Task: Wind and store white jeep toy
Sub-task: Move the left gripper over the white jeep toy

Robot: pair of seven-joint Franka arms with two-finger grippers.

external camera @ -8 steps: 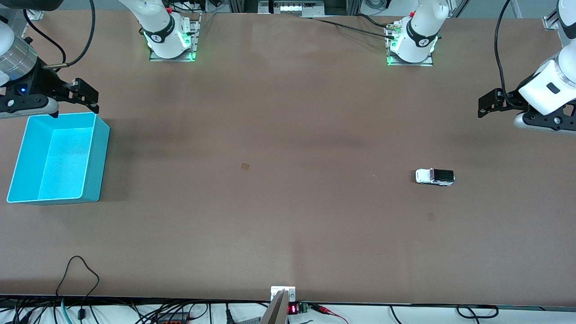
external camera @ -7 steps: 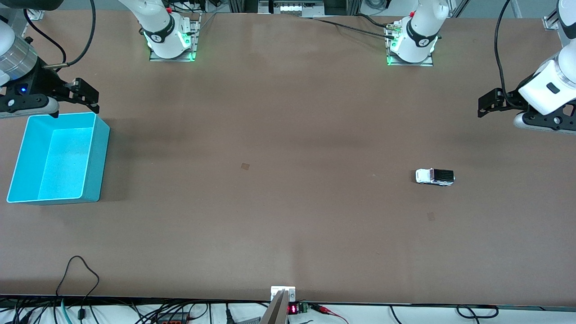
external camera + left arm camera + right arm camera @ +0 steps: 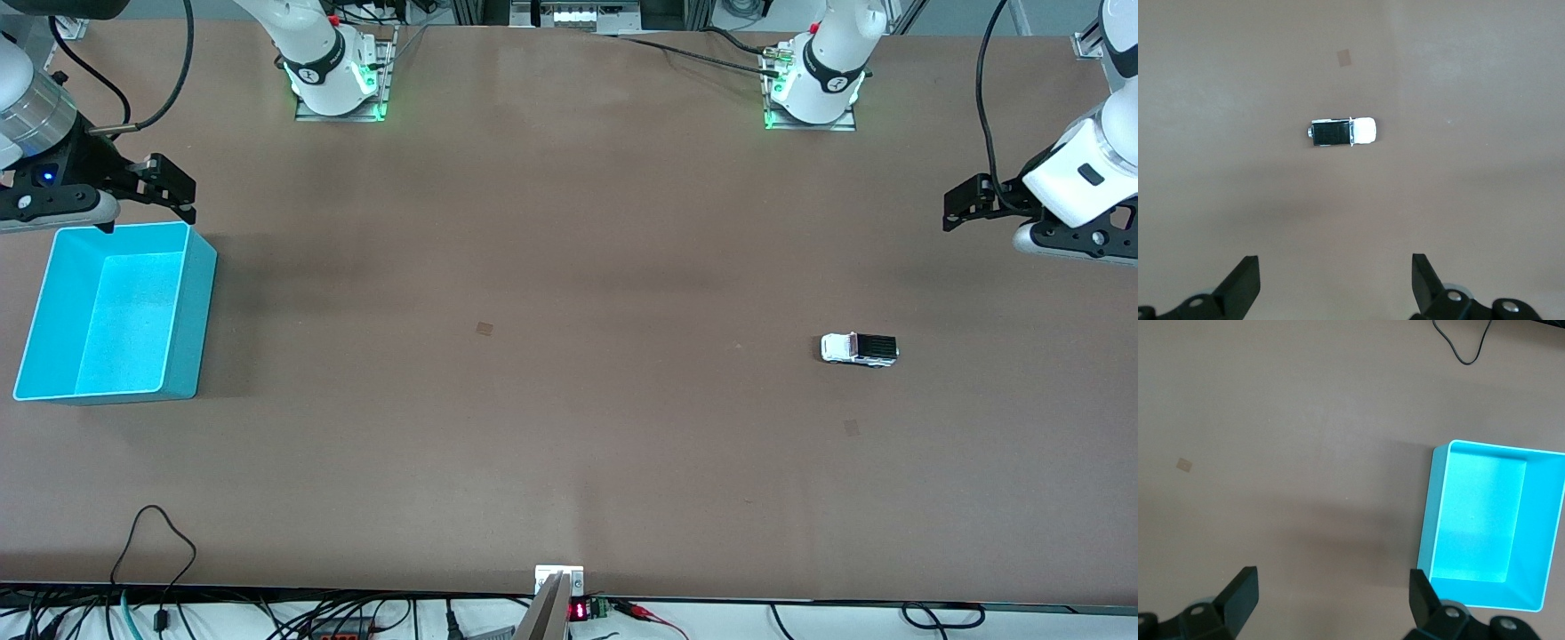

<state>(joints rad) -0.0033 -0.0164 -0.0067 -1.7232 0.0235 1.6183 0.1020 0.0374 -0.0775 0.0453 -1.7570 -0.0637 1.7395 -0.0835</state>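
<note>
The white jeep toy [image 3: 859, 349] with a black roof panel sits on the brown table toward the left arm's end; it also shows in the left wrist view [image 3: 1342, 132]. My left gripper [image 3: 965, 206] hangs open and empty in the air near that end of the table, its fingers [image 3: 1243, 285] wide apart, away from the jeep. The turquoise bin [image 3: 197, 307] stands empty at the right arm's end; it also shows in the right wrist view [image 3: 1431, 513]. My right gripper [image 3: 173, 188] is open and empty over the bin's corner nearest the bases.
A small tan square mark [image 3: 484, 328] lies mid-table and another [image 3: 852, 428] lies nearer the front camera than the jeep. Cables [image 3: 156, 542] trail along the table's front edge. The arm bases [image 3: 338, 80] stand along the table's edge farthest from the camera.
Almost nothing differs. Both arms have shifted only very slightly; the jeep and the bin have not moved.
</note>
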